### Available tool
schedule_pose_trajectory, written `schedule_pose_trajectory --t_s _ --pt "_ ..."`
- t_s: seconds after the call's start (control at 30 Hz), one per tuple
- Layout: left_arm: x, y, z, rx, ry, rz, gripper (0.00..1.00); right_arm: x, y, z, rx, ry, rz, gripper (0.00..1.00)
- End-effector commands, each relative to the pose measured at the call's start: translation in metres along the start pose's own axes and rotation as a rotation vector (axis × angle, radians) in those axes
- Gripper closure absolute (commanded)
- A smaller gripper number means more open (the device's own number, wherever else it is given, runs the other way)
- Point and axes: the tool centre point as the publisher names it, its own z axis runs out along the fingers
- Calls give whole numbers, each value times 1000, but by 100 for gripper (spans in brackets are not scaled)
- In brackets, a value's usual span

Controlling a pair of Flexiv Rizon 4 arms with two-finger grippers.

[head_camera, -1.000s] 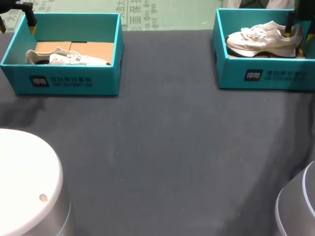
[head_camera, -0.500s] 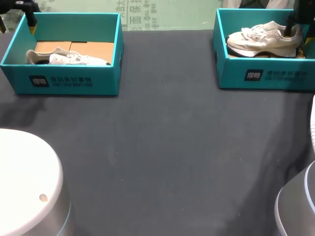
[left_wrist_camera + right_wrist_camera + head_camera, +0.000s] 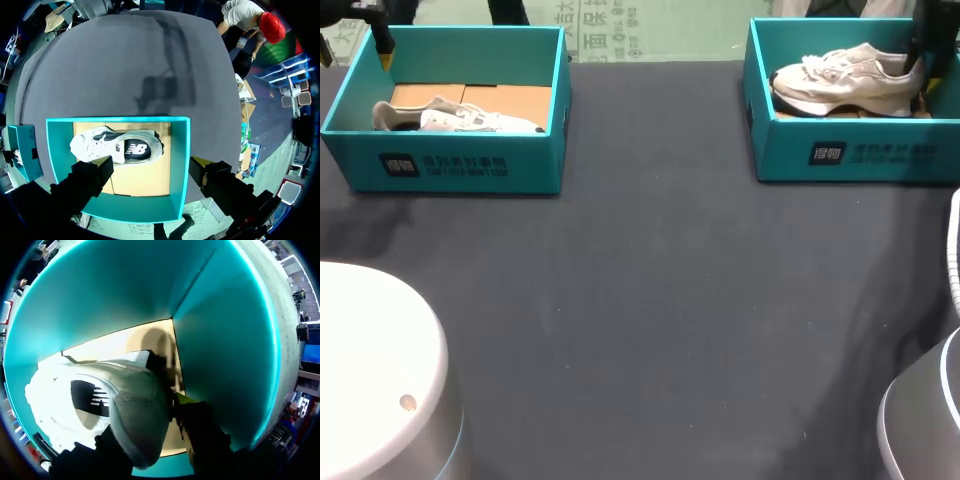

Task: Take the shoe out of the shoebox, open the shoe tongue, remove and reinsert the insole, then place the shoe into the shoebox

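Two teal shoeboxes stand at the table's far edge. The right box (image 3: 840, 150) holds a white shoe (image 3: 840, 78) lying toe to the left. My right gripper (image 3: 918, 45) reaches down at its heel. In the right wrist view the right gripper (image 3: 150, 415) is shut on the heel of the white shoe (image 3: 60, 405), one finger inside the collar and the yellow-tipped one outside, close to the box wall (image 3: 125, 290). The left box (image 3: 450, 165) holds a second white shoe (image 3: 455, 118). My left gripper (image 3: 150, 165) hangs open above that box's left edge, apart from the second shoe (image 3: 117, 147).
The dark table (image 3: 650, 300) stretches between the boxes and the near edge. A white robot base (image 3: 370, 370) fills the near left corner and a grey one (image 3: 925, 420) the near right. Brown cardboard (image 3: 140, 180) lines the left box.
My right gripper's fingers have closed in on the shoe's heel. The right box and its shoe have slid a little to the left. The left arm has stayed put.
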Motion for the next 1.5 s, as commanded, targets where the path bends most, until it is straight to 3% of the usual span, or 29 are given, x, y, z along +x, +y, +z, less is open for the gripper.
schedule_pose_trajectory --t_s 0.03,0.4,0.57,1.0,1.5 --pt "0 0 -1 0 2 0 0 4 7 2 33 -3 5 78" --pt "0 0 -1 0 2 0 0 -5 9 -4 22 -29 48 89" --pt "0 0 -1 0 2 0 0 -8 11 -6 17 -40 64 100" --pt "0 0 -1 0 2 0 0 -18 12 -17 8 -61 69 100" --pt "0 0 -1 0 2 0 0 -16 3 -38 -27 -73 40 100"
